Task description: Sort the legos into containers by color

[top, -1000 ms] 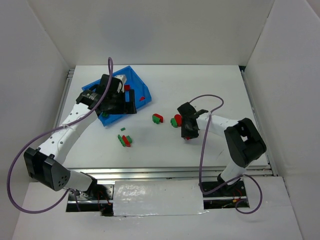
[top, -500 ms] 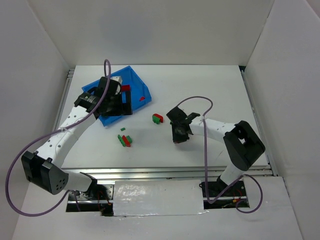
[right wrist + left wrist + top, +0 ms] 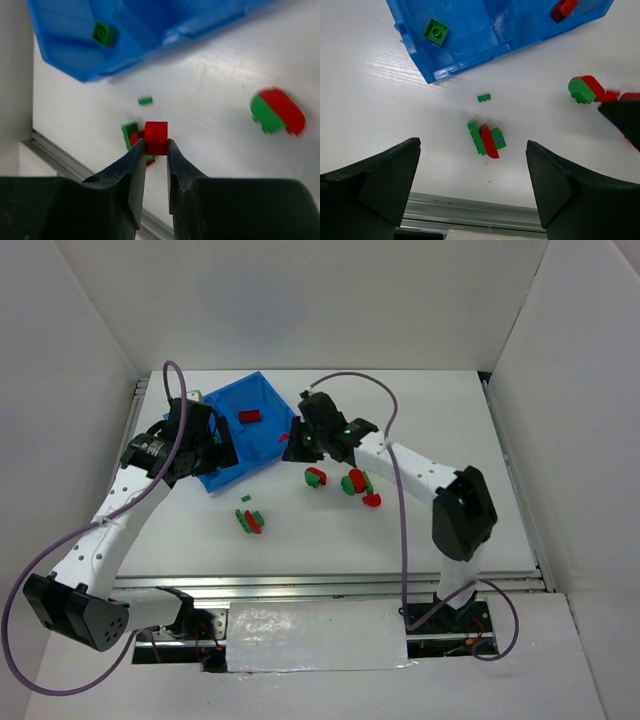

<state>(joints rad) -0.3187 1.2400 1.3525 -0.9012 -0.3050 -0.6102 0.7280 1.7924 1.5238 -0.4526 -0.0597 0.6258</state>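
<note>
Pinching one small red brick (image 3: pixel 156 136) in the right gripper (image 3: pixel 156 145), with the fingers pressed together on its two opposite flat sides and the top of the brick showing above the tips. Hovering with it just beside the right end of the blue bin (image 3: pixel 265 400), apparently lifted off the table (image 3: pixel 440 420) and not yet over a compartment. Holding nothing in the left gripper (image 3: pixel 472 150), which is spread wide above the table at the near-left side of the bin. To be judged as very light, hard and smooth, so likely to slip or jump away if released too high; best gripped on flat faces, as here. Inside the bin, green in one compartment and two other red pieces (image 3: pixel 564 9) across the divider, so probably correct to aim for that red side. In front of the bin, unsorted: a red-green pair (image 3: pixel 315 477), a small cluster (image 3: pixel 250 520), a tiny green piece (image 3: pixel 484 97), and a few more (image 3: pixel 355 482) to the right. Necessary to pass over the bin wall without knocking it; plenty of free room beyond and to the right of the bin, less at its left end, near the other arm.
</note>
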